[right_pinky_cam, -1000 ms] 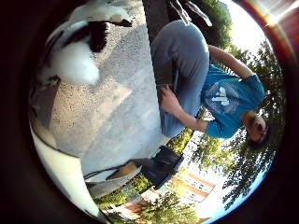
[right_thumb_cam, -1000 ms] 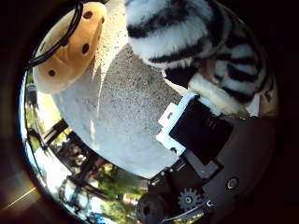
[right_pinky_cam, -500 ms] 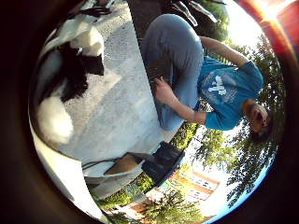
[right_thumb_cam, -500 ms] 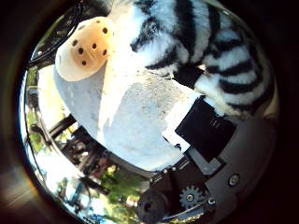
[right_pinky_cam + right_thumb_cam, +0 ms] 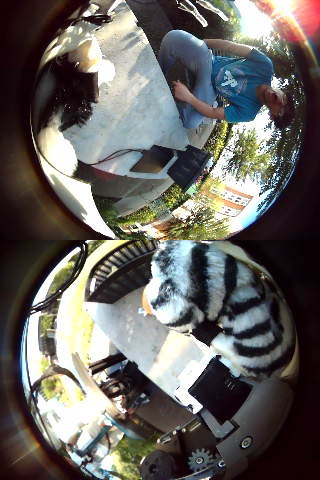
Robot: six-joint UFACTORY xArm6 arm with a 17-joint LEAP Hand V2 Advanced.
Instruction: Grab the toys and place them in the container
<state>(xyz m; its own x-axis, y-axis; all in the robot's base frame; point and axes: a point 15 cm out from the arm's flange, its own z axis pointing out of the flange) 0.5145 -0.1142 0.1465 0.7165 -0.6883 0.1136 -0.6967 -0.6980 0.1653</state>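
Slipping is the main risk, as I judge it; the dark slatted crate (image 5: 117, 272), most likely the container, sits on the far part of the tabletop (image 5: 145, 340) at about ten o'clock from the striped toy (image 5: 220, 305), and another small orange-and-white toy lies on the stone between the two; the striped toy fills much of the thumb-side view, so it is close against the palm and seems to hang clear of the stone rather than rest on it. A soft, furry body gives under pressure, so a quick swing or tilt of the hand (image 5: 235, 410) on the way across could let it squirm loose and drop short of the crate, or catch on the crate's rim and roll off; the tabletop's edge is also not far off, at about seven o'clock from the toy, and a drop there would send the toy to the ground.

One of the fingers (image 5: 217, 387), a black-and-white block, lies pressed against the toy's underside at about six o'clock; the fingers look curled in round the toy and gripping it, though how far they wrap behind the fur is hidden; nothing else is in their hold.
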